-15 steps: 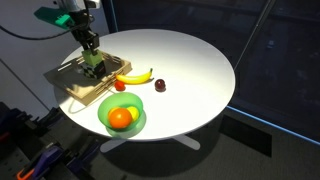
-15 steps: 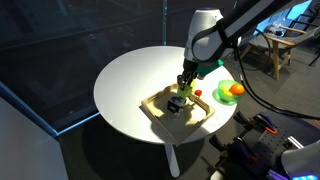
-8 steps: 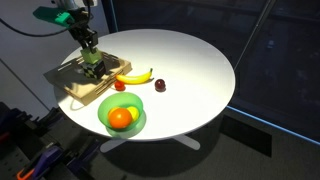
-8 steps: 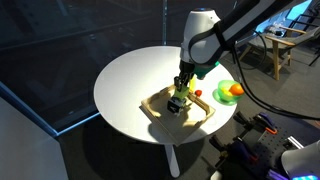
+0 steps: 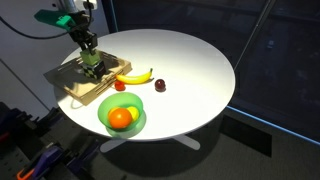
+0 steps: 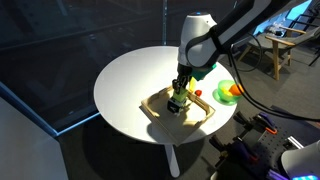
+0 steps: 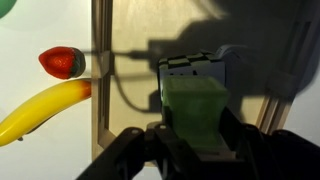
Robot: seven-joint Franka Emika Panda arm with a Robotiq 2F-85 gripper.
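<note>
Grasping appears to be the part already done: the green block point(image 7: 195, 105) is clamped between the jaws of the gripper point(image 7: 195, 142), which are narrowed onto its two sides, as is seen most clearly in the wrist view. In both exterior views the gripper point(image 5: 92, 62) point(image 6: 178, 96) is seen pointing down over the wooden tray point(image 5: 68, 90) point(image 6: 203, 116), which lies near the edge of the round white table point(image 5: 195, 65) point(image 6: 125, 80). The block point(image 5: 95, 69) point(image 6: 177, 100) is held above the tray's frame. Its underside does not touch the tray floor.

A small black-and-white checkered box with a dark cable point(image 7: 195, 70) is seen just beneath the block on the tray. Outside the frame, a banana point(image 5: 136, 76) point(image 7: 40, 112) and a small red fruit point(image 5: 120, 86) point(image 7: 60, 62) lie just beside the tray. A dark round fruit point(image 5: 160, 86) lies near the banana's far end. A green bowl point(image 5: 103, 107) point(image 6: 221, 96) with an orange point(image 5: 120, 118) point(image 6: 236, 89) in it stands near the table edge, apart from the tray.

As far as can be judged, the block has been secured but not released anywhere. It is over the tray, and the bowl and the loose fruit appear untouched.
</note>
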